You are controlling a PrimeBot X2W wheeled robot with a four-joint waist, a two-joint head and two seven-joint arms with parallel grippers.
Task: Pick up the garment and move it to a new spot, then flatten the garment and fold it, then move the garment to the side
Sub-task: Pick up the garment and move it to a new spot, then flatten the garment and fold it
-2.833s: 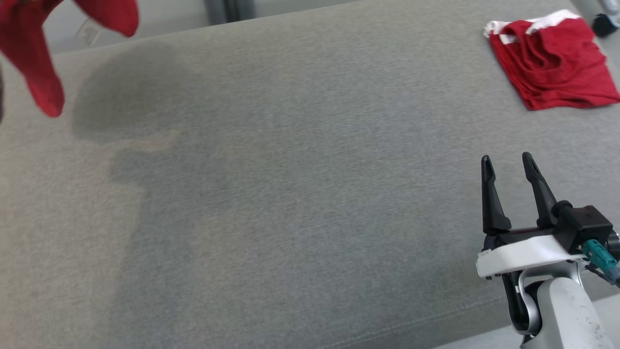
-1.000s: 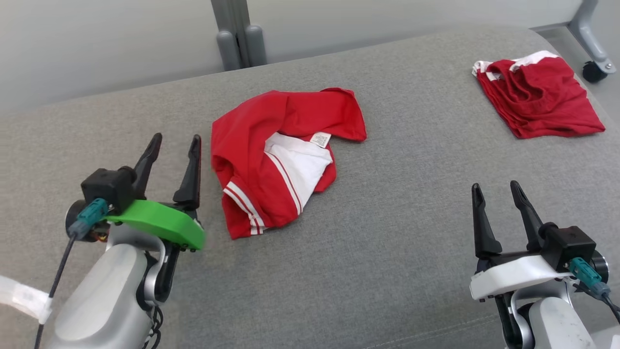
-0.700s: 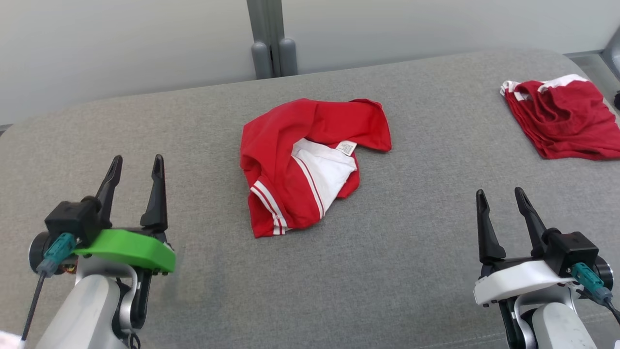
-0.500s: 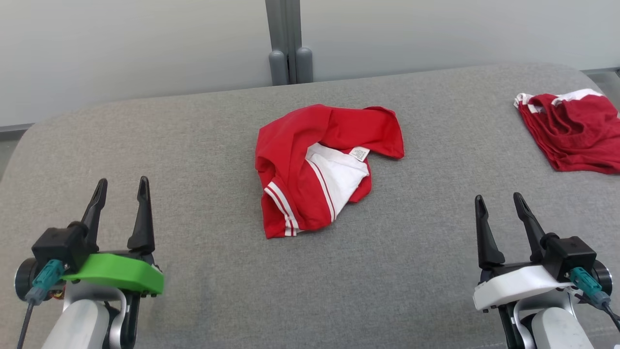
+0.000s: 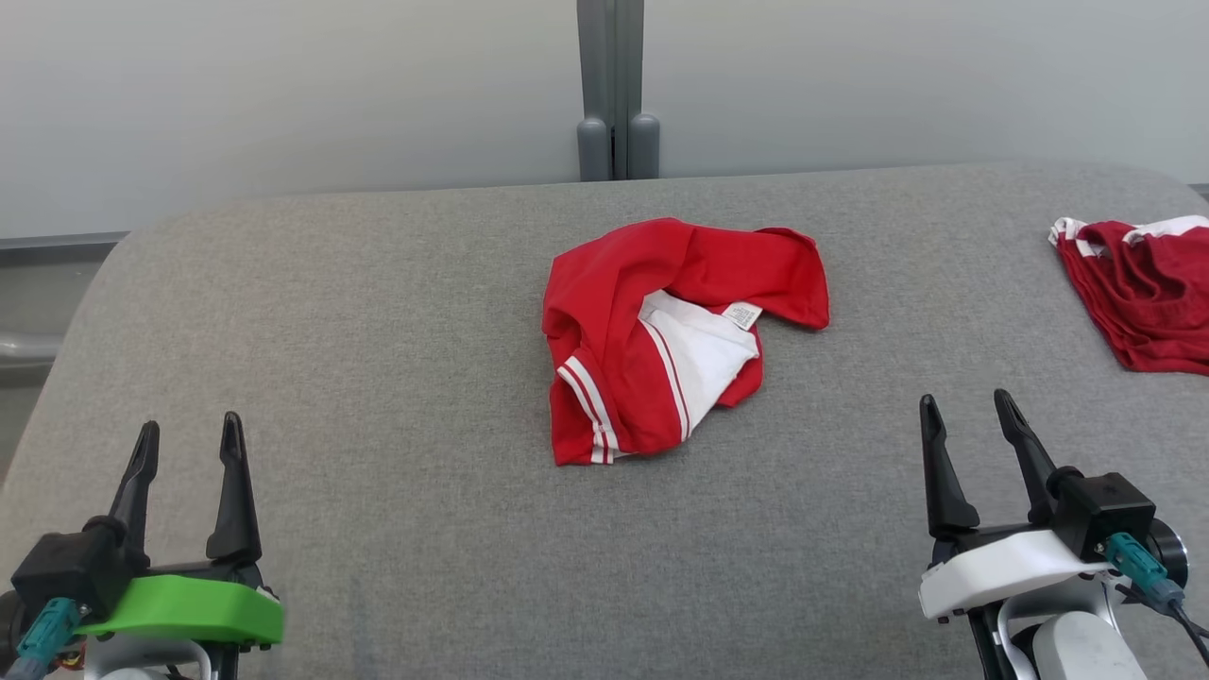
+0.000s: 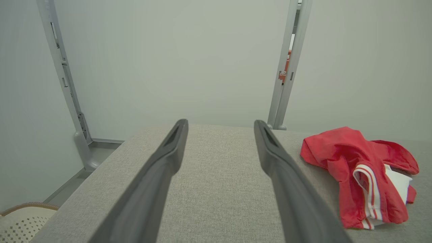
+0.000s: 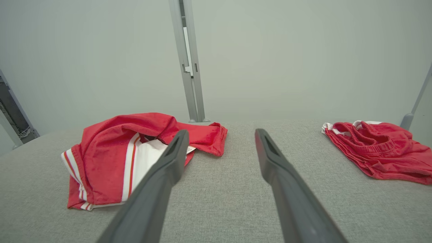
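Looks like a lab or robot test cell: plain pale partition walls (image 5: 283, 94) joined by grey metal posts (image 5: 616, 85) along the far side, closing in a wide grey fabric-covered surface (image 5: 378, 359).

Bright, even light; sharp, shadowless.

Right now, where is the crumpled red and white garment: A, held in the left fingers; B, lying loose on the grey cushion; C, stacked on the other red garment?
B: the crumpled garment lies free on the grey cushion, with the open left fingers and right fingers well short of it.
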